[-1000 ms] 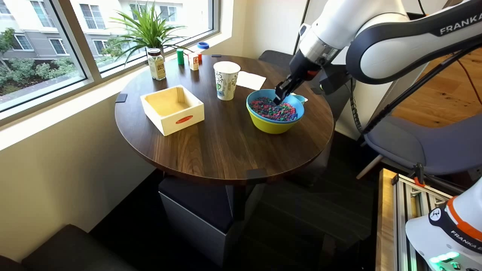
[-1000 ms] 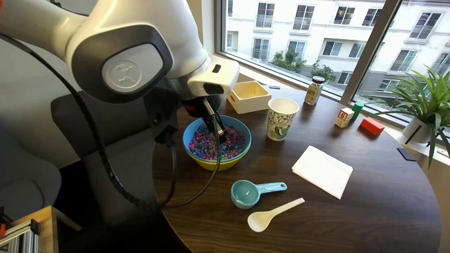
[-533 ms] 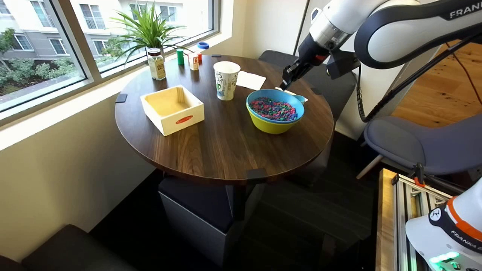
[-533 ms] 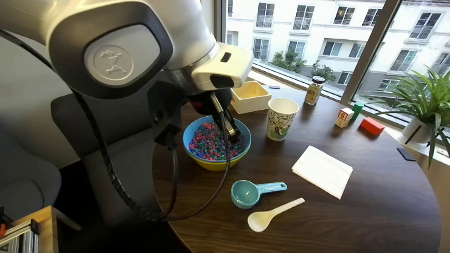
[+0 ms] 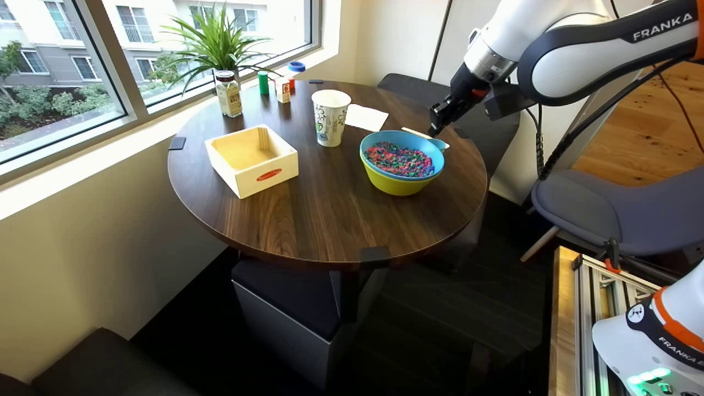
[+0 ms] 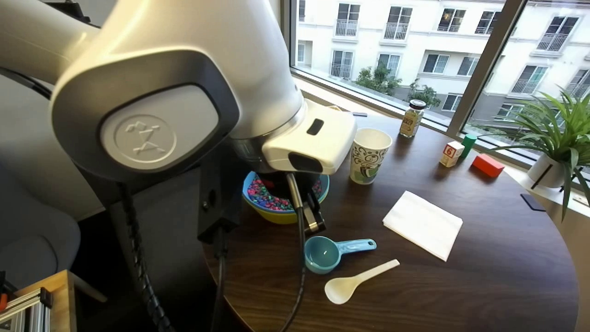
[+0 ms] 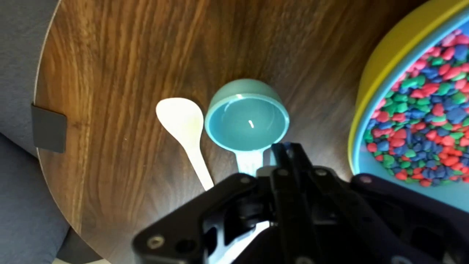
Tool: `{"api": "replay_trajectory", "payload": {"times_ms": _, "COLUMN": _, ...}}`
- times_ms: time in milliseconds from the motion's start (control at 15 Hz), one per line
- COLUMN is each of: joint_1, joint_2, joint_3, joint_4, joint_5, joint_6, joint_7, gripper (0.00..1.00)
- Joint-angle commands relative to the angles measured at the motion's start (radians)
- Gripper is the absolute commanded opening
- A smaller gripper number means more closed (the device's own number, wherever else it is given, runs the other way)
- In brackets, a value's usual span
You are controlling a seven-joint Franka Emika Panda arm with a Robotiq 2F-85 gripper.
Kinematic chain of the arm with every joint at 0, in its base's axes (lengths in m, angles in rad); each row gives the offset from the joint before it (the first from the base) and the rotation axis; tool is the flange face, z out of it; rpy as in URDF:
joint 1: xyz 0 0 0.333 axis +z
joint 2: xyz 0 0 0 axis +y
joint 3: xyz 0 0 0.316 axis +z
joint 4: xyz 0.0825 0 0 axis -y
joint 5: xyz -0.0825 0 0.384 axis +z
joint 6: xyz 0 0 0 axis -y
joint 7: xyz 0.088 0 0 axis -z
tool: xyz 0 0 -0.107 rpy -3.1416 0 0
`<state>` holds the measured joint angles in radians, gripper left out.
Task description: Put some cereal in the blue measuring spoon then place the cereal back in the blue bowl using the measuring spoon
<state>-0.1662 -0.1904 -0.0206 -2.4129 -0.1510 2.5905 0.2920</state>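
The blue measuring spoon (image 6: 322, 253) lies on the table beside the bowl, cup facing up and empty; it also shows in the wrist view (image 7: 247, 123). The blue bowl (image 5: 397, 187) holds the cereal (image 5: 399, 158), a heap of tiny red, blue and green pieces; both show in the wrist view, bowl (image 7: 377, 62) and cereal (image 7: 428, 124). My gripper (image 7: 286, 146) is above the table between bowl and measuring spoon, just outside the bowl's rim, its tips near the spoon's cup. It is closed, with a small blue bit between the fingertips, seemingly a cereal piece. The spoon's handle is partly hidden by the gripper.
A white spoon (image 6: 343, 288) lies close beside the measuring spoon. A paper cup (image 6: 366, 159) stands near the bowl, and a folded napkin (image 6: 424, 226) lies nearby. A wooden tray (image 5: 267, 170), a salt jar (image 5: 228, 93) and several small blocks are farther off.
My gripper has come out from over the bowl, away from the cereal, and moved across the rim toward the measuring spoon. The spoon, bowl and other objects have not moved.
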Motion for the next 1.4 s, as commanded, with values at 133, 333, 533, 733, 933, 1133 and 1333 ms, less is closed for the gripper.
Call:
{"api": "replay_trajectory", "payload": {"times_ms": 133, "joint_1": -0.007, "joint_2": 0.017, "joint_3": -0.017, "joint_4": -0.022, "joint_5": -0.020, "joint_6": 0.016, "joint_7": 0.017, "gripper": 0.01}}
{"api": "replay_trajectory", "payload": {"times_ms": 333, "joint_1": -0.009, "joint_2": 0.024, "joint_3": -0.023, "joint_4": -0.022, "joint_5": -0.023, "joint_6": 0.016, "joint_7": 0.019, "gripper": 0.01}}
{"api": "replay_trajectory", "payload": {"times_ms": 533, "joint_1": -0.011, "joint_2": 0.032, "joint_3": -0.027, "joint_4": -0.020, "joint_5": -0.030, "joint_6": 0.016, "joint_7": 0.020, "gripper": 0.01}}
{"api": "replay_trajectory", "payload": {"times_ms": 733, "joint_1": -0.011, "joint_2": 0.037, "joint_3": -0.032, "joint_4": -0.017, "joint_5": -0.023, "joint_6": 0.021, "joint_7": 0.022, "gripper": 0.37}}
{"api": "replay_trajectory", "payload": {"times_ms": 933, "joint_1": -0.010, "joint_2": 0.035, "joint_3": -0.034, "joint_4": -0.010, "joint_5": -0.020, "joint_6": 0.032, "joint_7": 0.024, "gripper": 0.60}}
{"api": "replay_trajectory", "payload": {"times_ms": 1133, "joint_1": -0.018, "joint_2": 0.023, "joint_3": -0.027, "joint_4": 0.005, "joint_5": -0.058, "joint_6": 0.057, "joint_7": 0.036, "gripper": 0.82}}
{"api": "replay_trajectory", "payload": {"times_ms": 1333, "joint_1": -0.021, "joint_2": 0.010, "joint_3": -0.020, "joint_4": 0.032, "joint_5": -0.099, "joint_6": 0.088, "joint_7": 0.051, "gripper": 1.00}}
